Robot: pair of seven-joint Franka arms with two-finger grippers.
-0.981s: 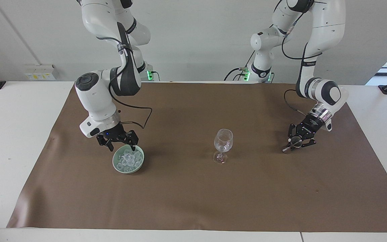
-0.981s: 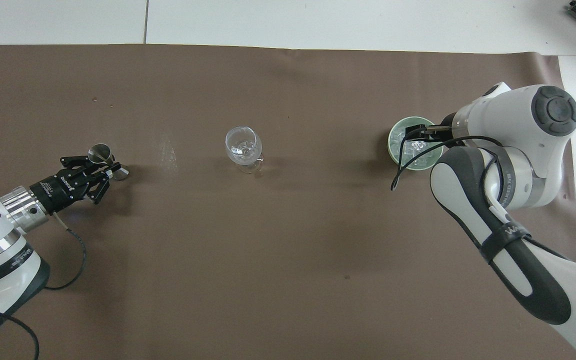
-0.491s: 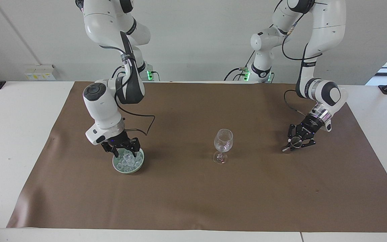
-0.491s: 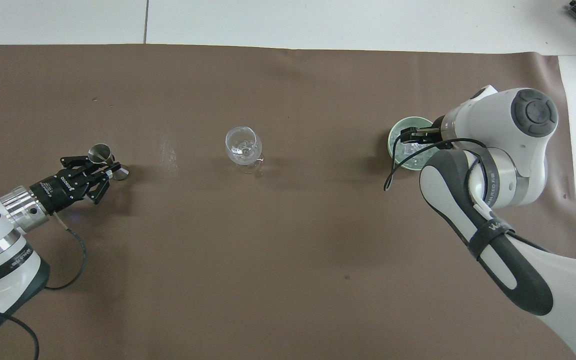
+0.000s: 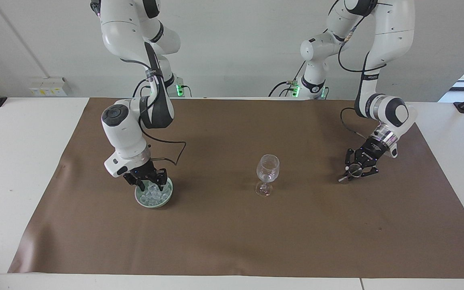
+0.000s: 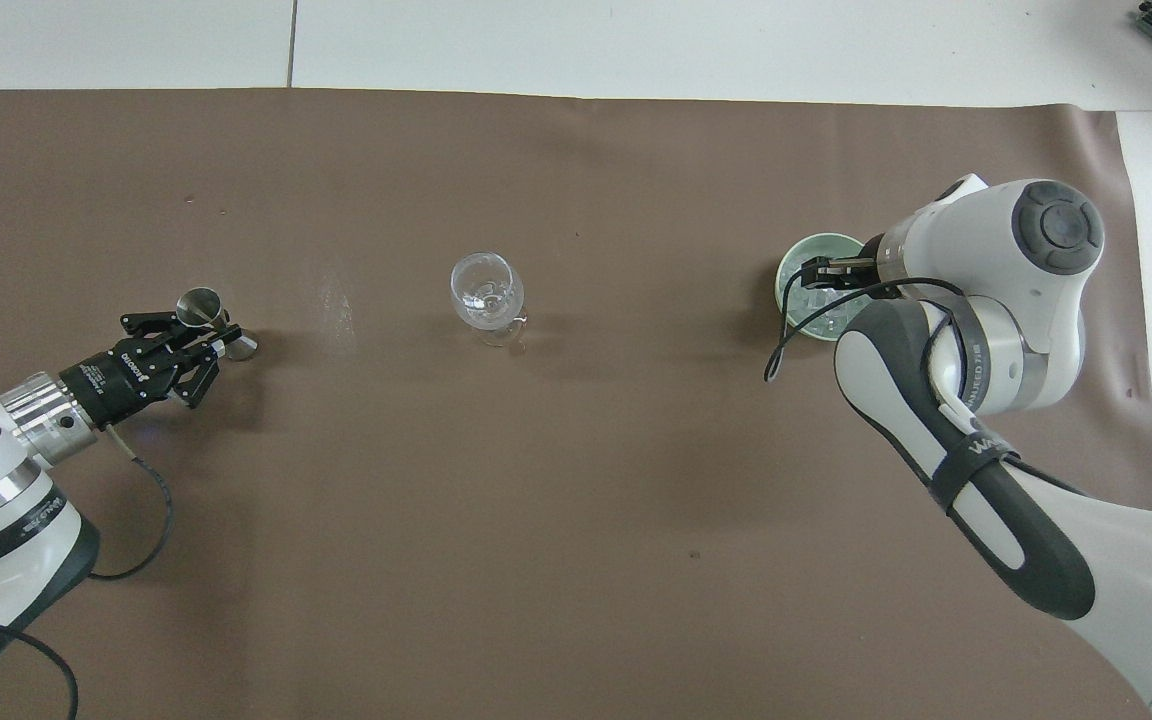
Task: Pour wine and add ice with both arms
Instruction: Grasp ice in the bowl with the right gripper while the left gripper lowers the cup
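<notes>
A pale green bowl (image 5: 168,196) holds a heap of clear ice (image 5: 153,195) toward the right arm's end of the table. My right gripper (image 5: 150,185) is open, with its fingertips down in the bowl among the ice; in the overhead view it (image 6: 824,276) covers part of the bowl (image 6: 794,262). An upright stemmed glass (image 5: 268,168) stands mid-table, also seen from overhead (image 6: 484,288). My left gripper (image 5: 354,172) is low over the mat at the left arm's end, shut on a small metal jigger (image 6: 202,303) that it holds tilted.
A brown mat (image 5: 232,233) covers most of the white table. A faint pale smear (image 6: 336,300) lies on the mat between the jigger and the glass. No wine bottle is in view.
My right gripper has come down from just above the bowl's rim into the ice, and its wrist has turned more upright. The left arm, jigger and glass have not moved.
</notes>
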